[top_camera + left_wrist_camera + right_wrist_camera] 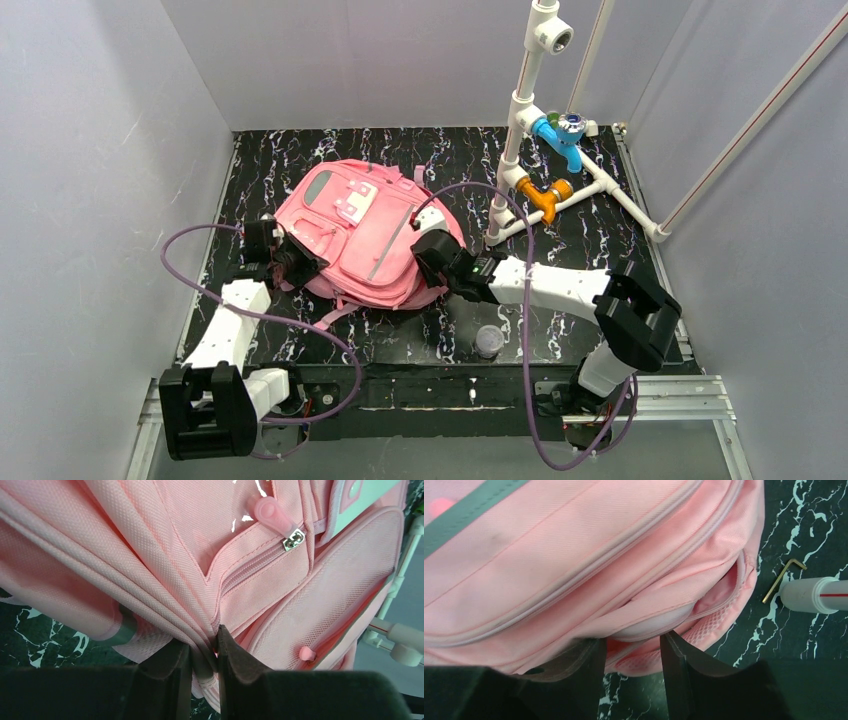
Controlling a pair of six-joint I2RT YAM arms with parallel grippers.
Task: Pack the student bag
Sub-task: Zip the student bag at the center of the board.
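We judge student bag (350, 235) soft, floppy: take seams | left gripper (204, 646) pinches fold | right gripper (633, 641) spread open

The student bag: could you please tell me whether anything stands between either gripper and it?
Nothing visible does. The left gripper is shut on a fold of the student bag, and the right gripper has the bag's edge between its fingers. Whether it is pinching that edge is unclear.
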